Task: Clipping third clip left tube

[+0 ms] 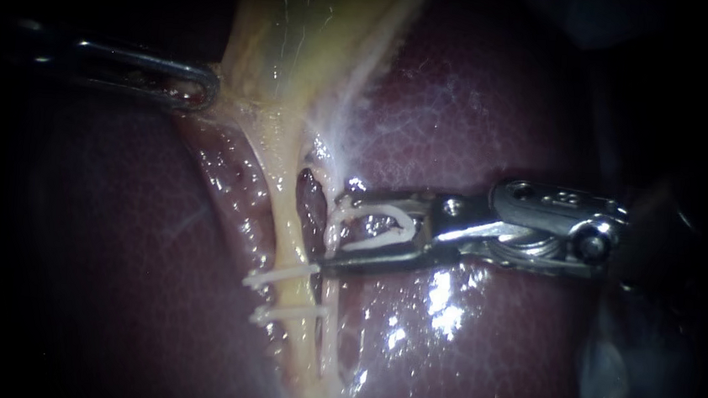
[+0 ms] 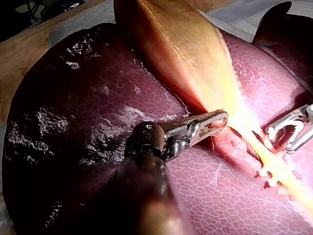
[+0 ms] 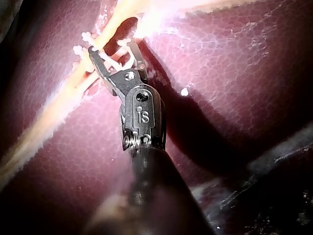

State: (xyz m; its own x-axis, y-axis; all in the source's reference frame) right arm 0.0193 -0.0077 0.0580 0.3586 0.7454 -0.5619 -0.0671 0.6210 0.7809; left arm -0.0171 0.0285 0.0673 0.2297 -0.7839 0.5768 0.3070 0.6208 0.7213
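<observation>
**A:** Where is the left tool (image 1: 202,94)?

**B:** It is the tip of the slim metal instrument that comes in from the left of the endoscope view. Its jaws are clenched on the edge of the pale yellow gallbladder (image 1: 317,27), where the sac narrows. The tissue is drawn into a taut fold toward them. The left wrist view shows the same grip: the jaws lie together with a sliver of tissue between.

**A:** And the right tool (image 1: 333,232)?

**B:** Its shaft enters from the right and lies over the dark red liver (image 1: 504,110). The jaws stand apart, but both press on a white U-shaped clip (image 1: 376,243) seated between them. So they are grasping that clip, with its mouth facing the tubes.

**A:** And the task's tube?

**B:** The thin yellow left tube (image 1: 288,232) runs down from the gallbladder across the liver. Two closed white clips (image 1: 280,275) already cross it, one just below the other. The right tool's lower jaw tip lies at the end of the upper one. Its upper jaw tip lies just beside the tube, above both.

**A:** Is the tube inside the open clip?

**B:** I cannot tell. A paler strand beside the tube sits right at the jaw tips.
</observation>
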